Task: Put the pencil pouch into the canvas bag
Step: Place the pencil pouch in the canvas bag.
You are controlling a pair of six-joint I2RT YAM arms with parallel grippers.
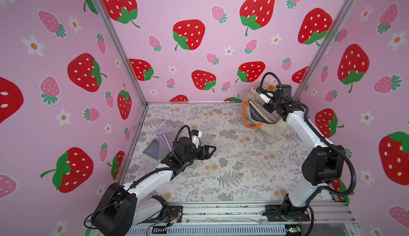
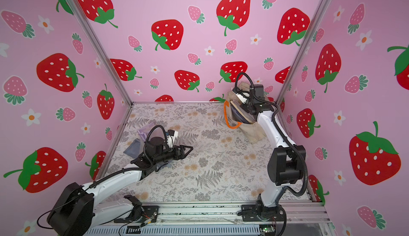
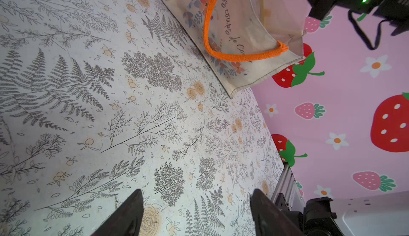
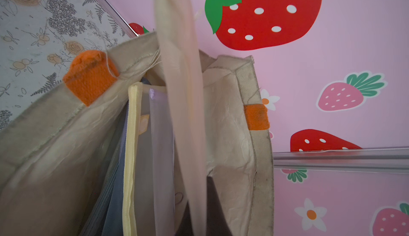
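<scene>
Above table (image 3: pixel 66 117), left gripper (image 3: pixel 197 192) spread, empty

A staged robot test booth, pink strawberry-print walls (image 1: pixel 199 13) closed three sides, aluminium posts (image 1: pixel 116 42) stood at the corners, fern-print tabletop (image 1: pixel 232 168) (a printed covering, seemingly), left arm (image 1: pixel 152 179) and right arm (image 1: pixel 298 124) were bolted to a metal rail (image 1: pixel 221 211).

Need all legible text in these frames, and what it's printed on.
"Nos coups de Co…": script on the bag front, left wrist view. The spelling of the second word is uncertain, and the end is hidden behind the orange handle.
Yellow tag inside the bag: blurred, unreadable.
Nothing else is legible in any view.
</scene>
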